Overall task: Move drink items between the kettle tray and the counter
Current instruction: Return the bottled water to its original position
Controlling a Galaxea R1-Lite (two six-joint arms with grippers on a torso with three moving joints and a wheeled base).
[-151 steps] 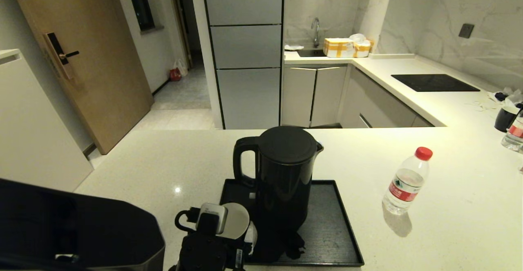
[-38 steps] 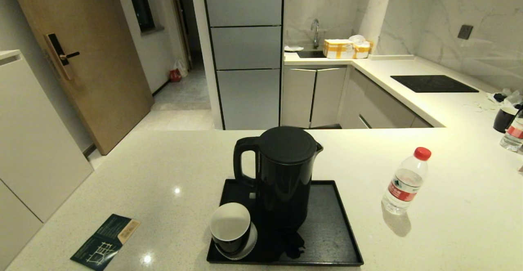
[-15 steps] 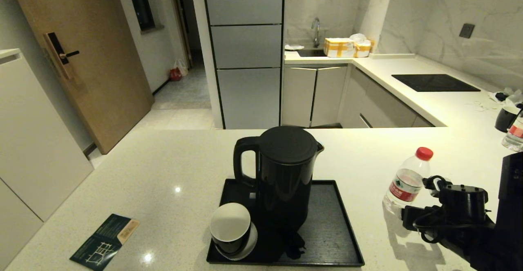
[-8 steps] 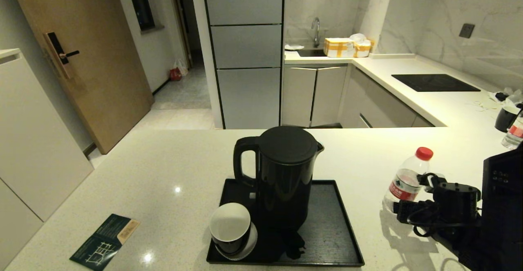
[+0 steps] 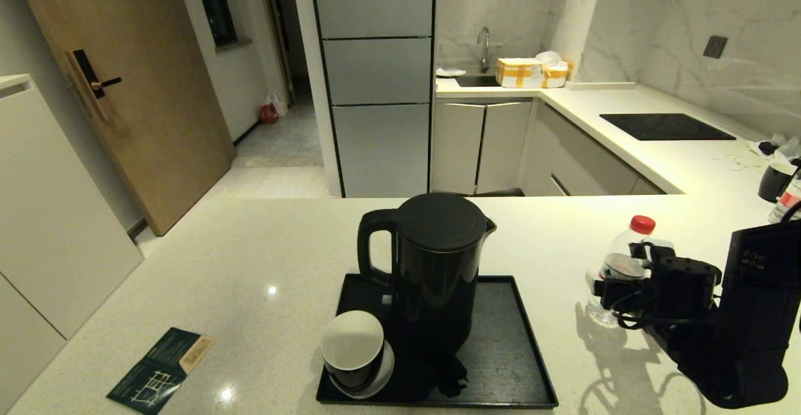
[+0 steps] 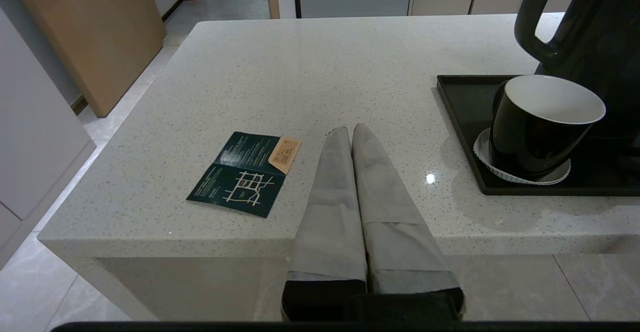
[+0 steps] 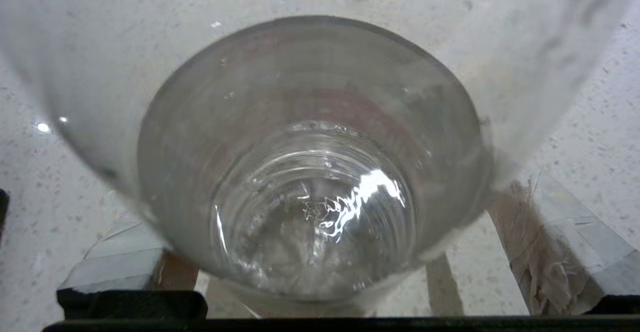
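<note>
Right now the right gripper [image 5: 606, 290] has its fingers spread wide on either side of the upright bottle [image 5: 616, 265], standing on the counter [image 5: 250, 258], right of the tray [image 5: 500, 340].

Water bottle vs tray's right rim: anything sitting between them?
Nothing. In the head view only bare counter separates the water bottle from the tray; the open right gripper straddles the bottle, away from that stretch.
</note>
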